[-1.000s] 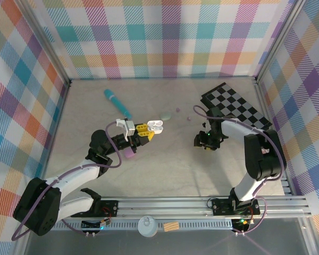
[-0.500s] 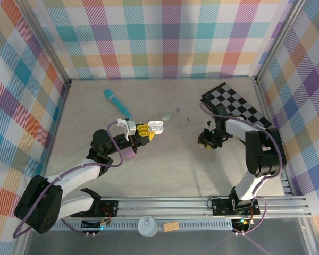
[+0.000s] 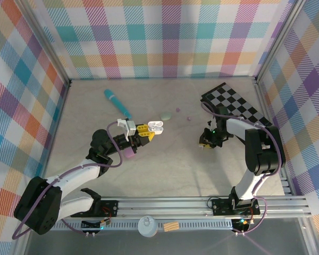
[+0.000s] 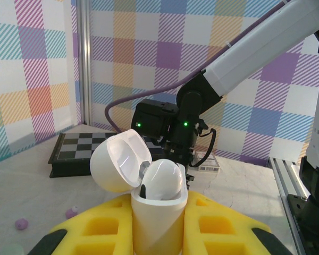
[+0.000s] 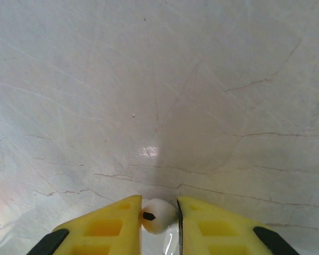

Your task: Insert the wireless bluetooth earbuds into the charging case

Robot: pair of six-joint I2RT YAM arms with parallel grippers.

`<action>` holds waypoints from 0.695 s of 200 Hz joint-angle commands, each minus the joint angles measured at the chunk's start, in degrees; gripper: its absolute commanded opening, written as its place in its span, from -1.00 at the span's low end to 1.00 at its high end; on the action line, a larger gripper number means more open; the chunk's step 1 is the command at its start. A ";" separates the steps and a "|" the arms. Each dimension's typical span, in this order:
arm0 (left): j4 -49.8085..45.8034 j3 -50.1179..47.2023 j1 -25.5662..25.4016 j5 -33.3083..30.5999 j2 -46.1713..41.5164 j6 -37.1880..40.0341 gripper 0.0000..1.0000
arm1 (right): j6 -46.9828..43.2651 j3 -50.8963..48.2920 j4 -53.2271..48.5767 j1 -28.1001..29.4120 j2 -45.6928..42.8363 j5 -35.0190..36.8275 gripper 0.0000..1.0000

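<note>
My left gripper (image 3: 148, 129) is shut on a white charging case (image 3: 156, 126), held above the table's middle. In the left wrist view the case (image 4: 158, 212) stands upright between the yellow fingers (image 4: 223, 226). Its lid (image 4: 117, 162) is hinged open to the left and a white earbud (image 4: 162, 180) sits inside. My right gripper (image 3: 206, 142) points down at the table right of centre. In the right wrist view its jaws (image 5: 159, 211) are part open around a white earbud (image 5: 160, 219) that rests on the table. Two tiny purple earbuds (image 3: 176, 111) (image 3: 189, 118) lie farther back.
A teal stick (image 3: 117, 102) lies at the back left. A pale green pebble-shaped piece (image 3: 166, 115) sits just beyond the white case. A purple case (image 3: 129, 154) lies under my left arm. A checkered board (image 3: 236, 106) lies flat at the back right.
The right gripper's jaws have narrowed around the white earbud, and its wrist has shifted slightly. The left arm and the open case have not moved.
</note>
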 commanded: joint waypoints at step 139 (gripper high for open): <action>0.68 1.62 0.66 0.76 0.88 1.32 -0.74 | 1.92 -4.52 2.83 -0.12 -3.99 -7.20 -0.45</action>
